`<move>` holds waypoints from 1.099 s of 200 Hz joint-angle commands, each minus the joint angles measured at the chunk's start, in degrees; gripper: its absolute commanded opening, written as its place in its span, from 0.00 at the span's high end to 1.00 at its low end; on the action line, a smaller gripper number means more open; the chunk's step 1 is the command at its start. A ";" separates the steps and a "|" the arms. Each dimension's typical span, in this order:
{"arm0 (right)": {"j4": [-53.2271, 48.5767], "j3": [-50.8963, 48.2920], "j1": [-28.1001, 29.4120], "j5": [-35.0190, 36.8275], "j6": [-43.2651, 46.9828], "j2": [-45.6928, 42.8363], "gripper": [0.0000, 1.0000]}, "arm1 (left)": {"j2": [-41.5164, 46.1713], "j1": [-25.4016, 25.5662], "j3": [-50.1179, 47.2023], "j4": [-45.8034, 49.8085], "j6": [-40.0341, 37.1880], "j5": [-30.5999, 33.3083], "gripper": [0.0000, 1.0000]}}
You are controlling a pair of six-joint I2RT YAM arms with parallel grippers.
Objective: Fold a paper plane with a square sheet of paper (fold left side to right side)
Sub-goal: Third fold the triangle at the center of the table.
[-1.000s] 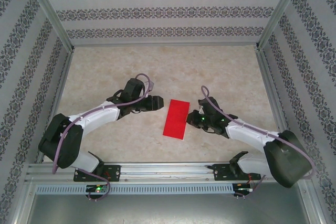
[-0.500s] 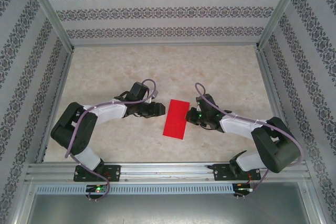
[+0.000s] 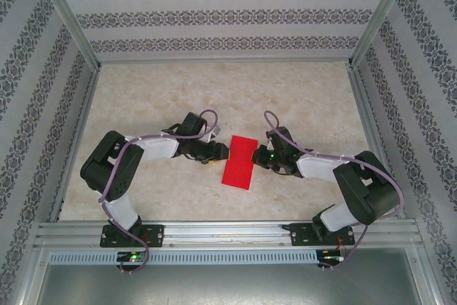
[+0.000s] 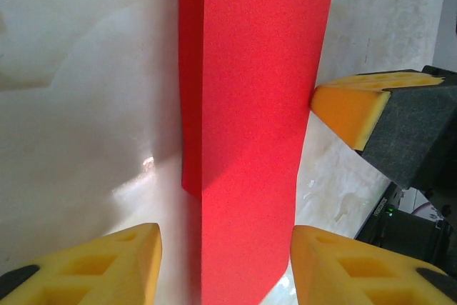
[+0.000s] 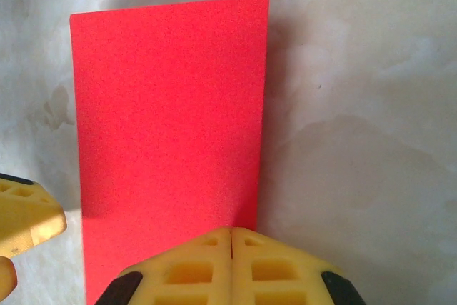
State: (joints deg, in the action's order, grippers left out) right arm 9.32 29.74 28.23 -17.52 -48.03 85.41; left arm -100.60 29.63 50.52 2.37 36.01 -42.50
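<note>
Lying flat on the table [image 3: 143, 98], the square sheet of paper [image 3: 239, 162] is showing as a narrow red rectangle, apparently doubled over once. Its long axis is running away from the arm bases with a slight tilt. It is sitting directly between the two grippers, one long edge facing each, so neither arm is having to reach far.

The left gripper [image 4: 227, 248] is standing about half open with nothing in its grasp. Seen from its own wrist, the strip is running lengthwise ahead and passing between its two yellow fingers, and a second layer is peeking out along the strip's left edge. The right gripper [image 5: 232, 237] is fully closed and is gripping nothing. Its joined tips are meeting the long edge of the paper nearest to it; whether they are pressing down or merely touching I cannot tell.

Judging from this, the closed right tips are probably serving as a hold-down, and the left gripper, straddling the opposite edge, is looking the likelier one to work the paper.
</note>
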 commanded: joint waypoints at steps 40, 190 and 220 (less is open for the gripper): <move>2.18 -0.21 -0.54 -1.28 0.42 1.77 1.00 | -3.05 1.58 2.48 2.17 -1.73 -1.73 0.52; 1.58 1.19 -1.33 -2.64 2.82 1.88 0.94 | -1.95 2.65 3.64 3.30 -1.56 -0.30 0.81; -0.25 2.16 -1.38 -2.11 5.92 -0.20 0.84 | -1.06 2.63 3.41 3.74 -1.42 -0.02 0.88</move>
State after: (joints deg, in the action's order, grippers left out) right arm 10.61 30.17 27.09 -19.44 -45.80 87.44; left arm -104.29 31.81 53.01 4.03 35.55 -43.05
